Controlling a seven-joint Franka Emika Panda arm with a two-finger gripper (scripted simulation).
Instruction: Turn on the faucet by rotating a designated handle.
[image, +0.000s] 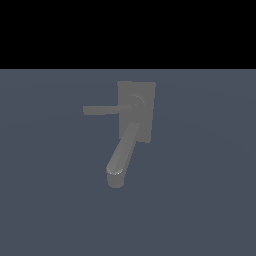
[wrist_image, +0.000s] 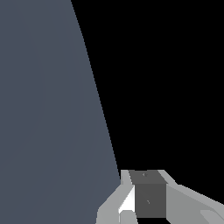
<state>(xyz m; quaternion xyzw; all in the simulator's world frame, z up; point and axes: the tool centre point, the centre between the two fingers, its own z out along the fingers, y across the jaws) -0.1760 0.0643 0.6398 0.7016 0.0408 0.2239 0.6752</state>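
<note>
The matte grey faucet (image: 136, 107) stands on the blue-grey floor in the exterior view, with a flat rectangular back plate (image: 146, 125). The handle (image: 102, 110) is a thin flat bar that runs level from the round hub (image: 135, 103) toward the exterior view's left. The thick rounded spout (image: 122, 152) slants down and forward from under the hub. My gripper does not show in the exterior view. In the wrist view only part of my gripper (wrist_image: 146, 197) shows, white fingers with a dark grey pad (wrist_image: 151, 199). Nothing is seen in it, and the faucet is out of the wrist view.
The blue-grey floor (image: 50, 200) spreads around the faucet and ends at a black background. The wrist view shows the same floor (wrist_image: 43, 131) beside black.
</note>
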